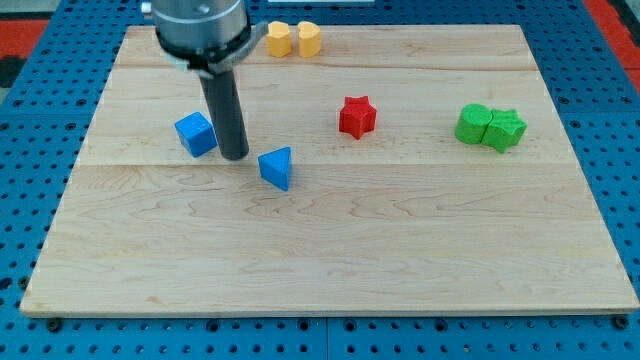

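My tip [235, 156] rests on the wooden board between two blue blocks. The blue cube [196, 134] lies just to its left, a small gap away. A blue triangular block [276, 167] sits a little to the tip's right and slightly lower in the view. The tip touches neither of them as far as I can see. A red star-shaped block [356, 116] lies further to the right, near the board's middle.
Two yellow blocks [293, 40] stand side by side at the view's top edge of the board. Two green blocks [490, 127] sit touching each other at the right. The board [330, 250] lies on a blue perforated table.
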You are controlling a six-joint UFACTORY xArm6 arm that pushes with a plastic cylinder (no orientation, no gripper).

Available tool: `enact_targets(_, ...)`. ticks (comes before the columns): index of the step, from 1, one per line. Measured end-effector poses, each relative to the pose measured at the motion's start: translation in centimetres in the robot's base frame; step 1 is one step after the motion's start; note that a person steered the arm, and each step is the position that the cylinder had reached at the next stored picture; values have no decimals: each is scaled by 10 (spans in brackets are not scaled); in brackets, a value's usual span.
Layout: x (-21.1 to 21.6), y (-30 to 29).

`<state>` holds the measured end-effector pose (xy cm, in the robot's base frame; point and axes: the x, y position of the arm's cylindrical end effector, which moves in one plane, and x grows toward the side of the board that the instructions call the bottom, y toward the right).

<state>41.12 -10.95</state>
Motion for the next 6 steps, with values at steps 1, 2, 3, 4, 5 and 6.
enact_targets(1, -39, -38)
enact_targets(2, -32, -29)
enact_targets(3, 26, -2)
enact_targets(4, 11, -39)
enact_targets(5, -19, -79)
enact_targets(6, -47, -107)
